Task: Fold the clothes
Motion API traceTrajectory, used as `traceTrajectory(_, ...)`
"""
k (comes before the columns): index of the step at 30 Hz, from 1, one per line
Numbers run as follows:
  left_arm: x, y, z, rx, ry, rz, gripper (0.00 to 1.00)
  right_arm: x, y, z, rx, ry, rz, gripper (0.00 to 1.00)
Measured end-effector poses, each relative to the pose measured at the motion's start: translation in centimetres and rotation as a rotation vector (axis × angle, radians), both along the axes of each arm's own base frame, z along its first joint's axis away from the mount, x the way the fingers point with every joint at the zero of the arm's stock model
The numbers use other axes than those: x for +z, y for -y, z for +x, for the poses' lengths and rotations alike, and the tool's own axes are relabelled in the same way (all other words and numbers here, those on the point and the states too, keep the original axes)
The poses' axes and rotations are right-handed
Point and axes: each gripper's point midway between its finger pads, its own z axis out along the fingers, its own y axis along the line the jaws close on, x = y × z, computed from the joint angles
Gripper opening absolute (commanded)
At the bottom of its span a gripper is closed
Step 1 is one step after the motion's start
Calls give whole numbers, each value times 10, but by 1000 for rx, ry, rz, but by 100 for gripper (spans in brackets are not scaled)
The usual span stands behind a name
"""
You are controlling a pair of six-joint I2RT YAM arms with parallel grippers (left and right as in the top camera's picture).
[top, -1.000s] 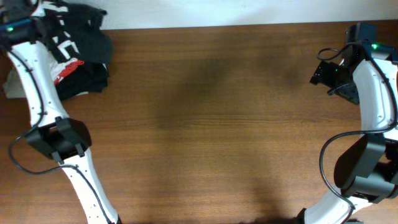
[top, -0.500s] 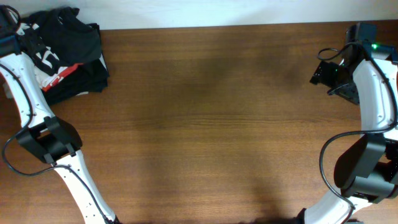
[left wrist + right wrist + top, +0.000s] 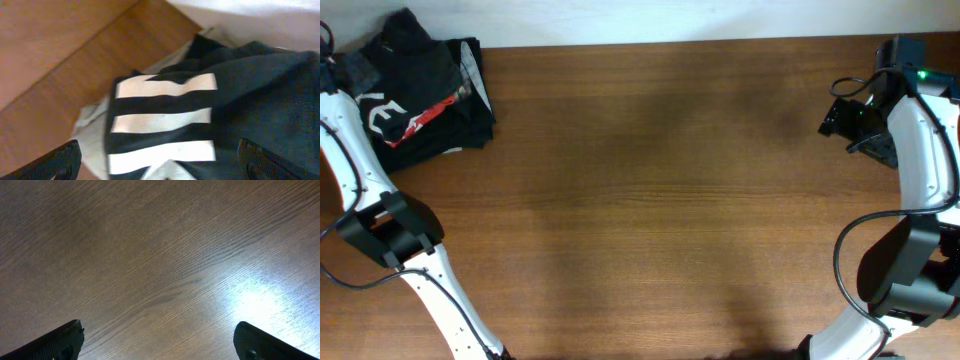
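Observation:
The clothes lie in a crumpled dark heap at the table's far left corner, showing white lettering and a red patch. In the left wrist view the dark fabric with broad white lettering bars covers the lower right of the frame. My left gripper hovers just above it, open, its fingertips wide apart with nothing pinched between them. In the overhead view the left arm reaches to the frame's left edge, where the gripper is cut off. My right gripper is open over bare wood at the far right.
A pale cloth peeks from under the dark fabric. The brown wooden table ends at a white wall along the far side, right behind the heap.
My left gripper has opened and let go of the dark shirt, which dropped onto the heap in the corner. The left arm swung further left. The right arm has not moved.

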Motion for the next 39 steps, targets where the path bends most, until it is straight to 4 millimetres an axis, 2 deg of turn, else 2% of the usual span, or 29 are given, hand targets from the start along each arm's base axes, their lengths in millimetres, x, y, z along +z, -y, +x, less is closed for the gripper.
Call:
traceTrajectory(1, 3, 4, 4, -17, 16, -8, 35, 0, 0, 0, 0, 0, 0, 99)
traceTrajectory(2, 8, 8, 9, -32, 40, -17, 12, 0, 0, 0, -1, 0, 0, 99)
traceTrajectory(3, 16, 13, 15, -52, 73, -17, 1, 0, 0, 0, -1, 0, 0, 99)
traceTrajectory(6, 33, 35, 39, -117, 153, -3, 1, 0, 0, 0, 0, 0, 0, 99)
traceTrajectory(7, 38, 48, 52, -148, 186, 4, 1, 0, 0, 0, -1, 0, 0, 99)
traceTrajectory(9, 36, 68, 67, -199, 214, -5, 1, 0, 0, 0, -1, 1, 0, 99)
traceTrajectory(11, 16, 88, 80, -253, 207, -44, 1, 0, 0, 0, 0, 0, 0, 99)
traceTrajectory(12, -7, 93, 83, -275, 183, -78, 1, 0, 0, 0, -1, 0, 0, 99)
traceTrajectory(13, -23, 95, 84, -282, 164, -98, 1, 0, 0, 0, 0, 0, 0, 99)
traceTrajectory(15, -39, 98, 85, -302, 139, -111, 1, 0, 0, 0, 0, 0, 0, 99)
traceTrajectory(19, -40, 104, 88, -326, 137, -100, 1, 0, 0, 0, 0, 0, 0, 99)
traceTrajectory(26, -29, 134, 98, -390, 145, -80, 1, 0, 0, 0, -1, 0, 0, 99)
traceTrajectory(30, -40, 146, 101, -415, 121, -82, 1, 0, 0, 0, 0, 0, 0, 99)
traceTrajectory(33, -57, 156, 104, -433, 100, -92, 2, 0, 0, 0, 0, 0, 0, 99)
traceTrajectory(37, -61, 173, 108, -473, 99, -111, 3, 0, 0, 0, -1, 0, 0, 99)
traceTrajectory(38, -61, 176, 107, -481, 97, -120, 10, 0, 0, 0, 0, 0, 0, 99)
traceTrajectory(39, -59, 177, 106, -483, 97, -123, 11, 0, 0, 0, -1, 0, 0, 99)
